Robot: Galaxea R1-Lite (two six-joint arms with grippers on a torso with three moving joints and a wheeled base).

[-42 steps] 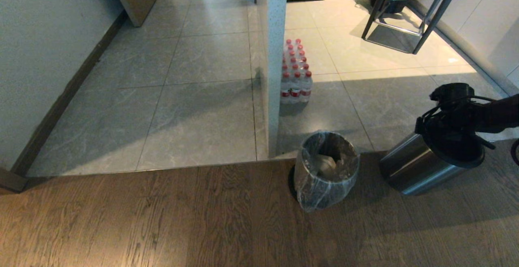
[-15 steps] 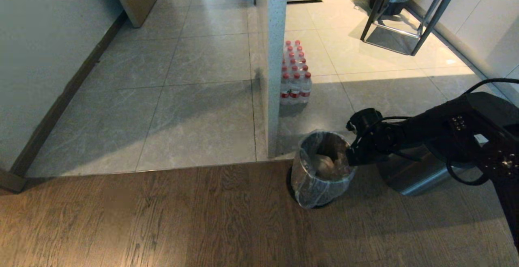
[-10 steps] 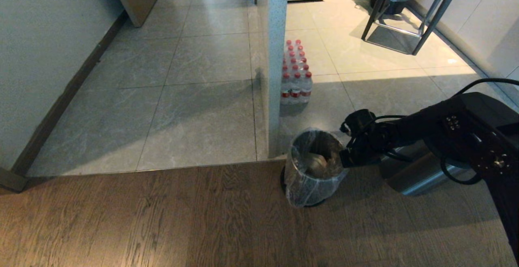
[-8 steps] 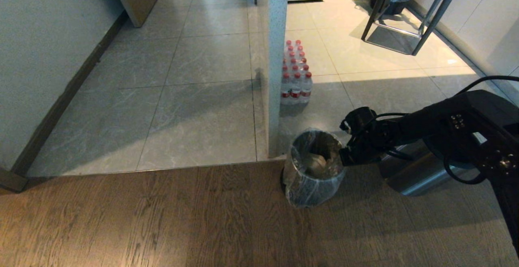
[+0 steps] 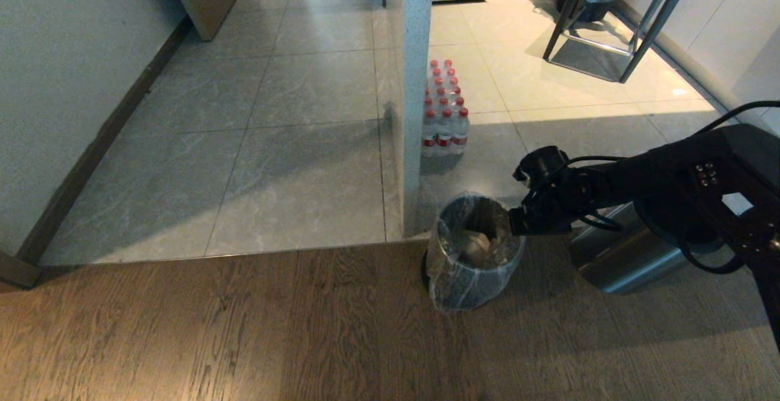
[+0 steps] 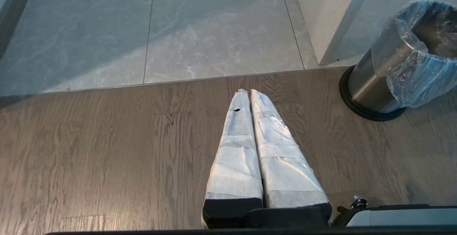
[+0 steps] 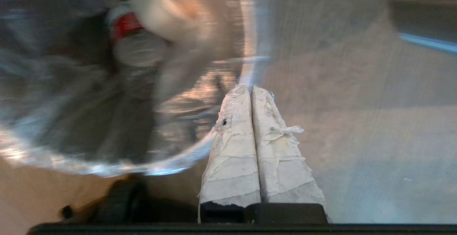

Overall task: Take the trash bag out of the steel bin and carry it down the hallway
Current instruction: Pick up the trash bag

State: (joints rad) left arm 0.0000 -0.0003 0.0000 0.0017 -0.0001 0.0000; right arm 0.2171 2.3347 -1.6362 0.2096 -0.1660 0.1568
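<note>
Head view shows you the right gripper (image 5: pixel 517 221) at the rim of the steel bin (image 5: pixel 469 267), which stands on the wood floor (image 5: pixel 244 328) beside the pillar (image 5: pixel 409 84). The trash bag (image 5: pixel 448 276) is in the bin, folded over its rim. The fingers (image 7: pixel 246 131) are pressed together; whether they pinch the bag, you cannot tell. The left gripper (image 6: pixel 250 95) hangs clenched and empty above the wood floor.

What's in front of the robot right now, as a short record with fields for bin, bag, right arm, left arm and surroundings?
bin: small round steel bin, upright on wood floor
bag: clear crinkly plastic trash bag, lining bin, folded over rim
right gripper: at bag's rim, fingers shut
left gripper: shut, apart from bin
surroundings: shrink-wrapped pack of red-capped bottles beside grey pillar
</note>
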